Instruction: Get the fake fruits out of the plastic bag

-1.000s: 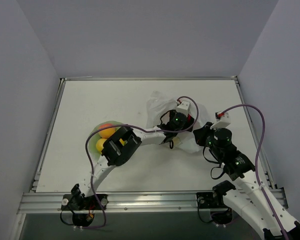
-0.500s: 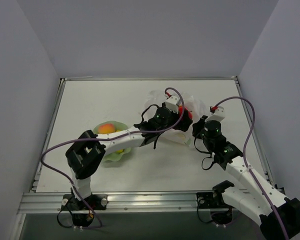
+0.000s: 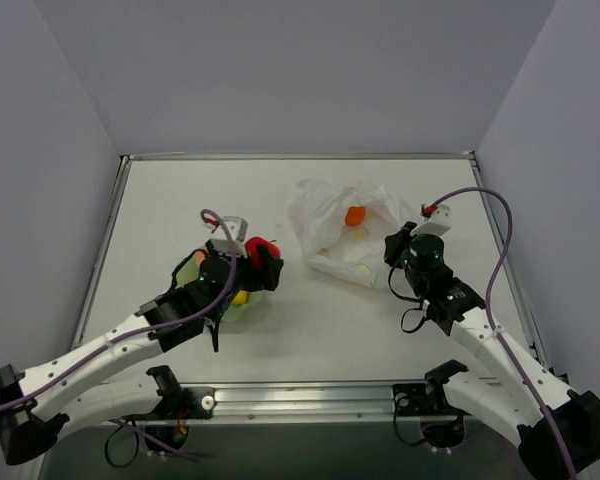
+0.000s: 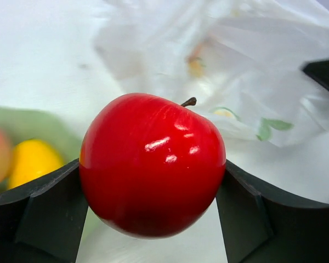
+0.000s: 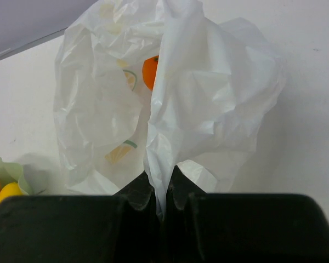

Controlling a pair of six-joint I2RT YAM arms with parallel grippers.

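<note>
One glossy round red apple (image 4: 152, 164) sits clamped in the left gripper (image 4: 152, 189), left of the crinkled translucent plastic bag (image 5: 208, 98); the right gripper (image 5: 160, 194) pinches the bag's thin near fold, an orange ball (image 5: 149, 71) inside.

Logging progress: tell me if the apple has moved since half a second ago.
Yes. The apple, in the left hand, went left from the bag to the bowl.
</note>
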